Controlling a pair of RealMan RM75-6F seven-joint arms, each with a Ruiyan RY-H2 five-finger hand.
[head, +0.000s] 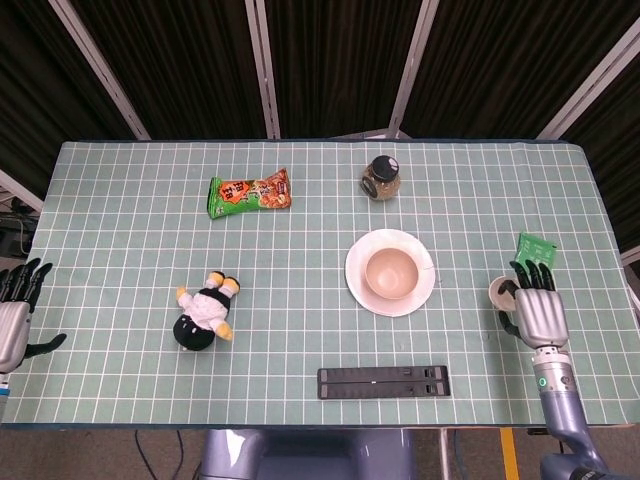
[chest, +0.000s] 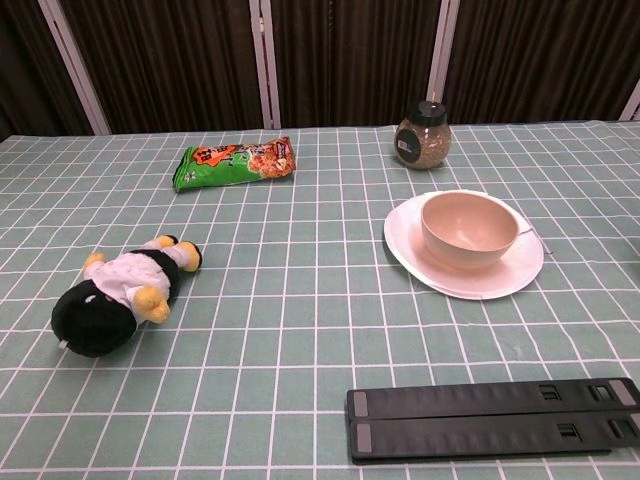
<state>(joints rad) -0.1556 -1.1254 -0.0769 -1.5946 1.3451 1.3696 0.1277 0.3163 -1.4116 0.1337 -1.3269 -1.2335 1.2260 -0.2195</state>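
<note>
- Having released a paper cup (head: 502, 291) from our right hand (head: 535, 312), we have it at the table's right side, near the edge; only the head view shows it, since the chest view takes in neither hand.
- Our right fingers (head: 528, 273) are open at the cup's side, so it looks released rather than gripped; whether its base rests on the table (head: 120, 200) we cannot tell.
- The cup sits well apart from the bowl (head: 391, 272) on its white plate (head: 356, 280), and just below the small green packet (head: 534, 254).
- Our left hand (head: 12, 325) hangs off the left table edge, fingers spread and holding nothing.
- We judge the carrying as done: the cup is away from the bowl and low at the side. What remains, as far as we see, is drawing the hand away from the released cup.
- Untouched on the table are the snack bag (head: 249, 192), jar (head: 381, 178), plush doll (head: 203, 313) and black bar (head: 383, 382).
</note>
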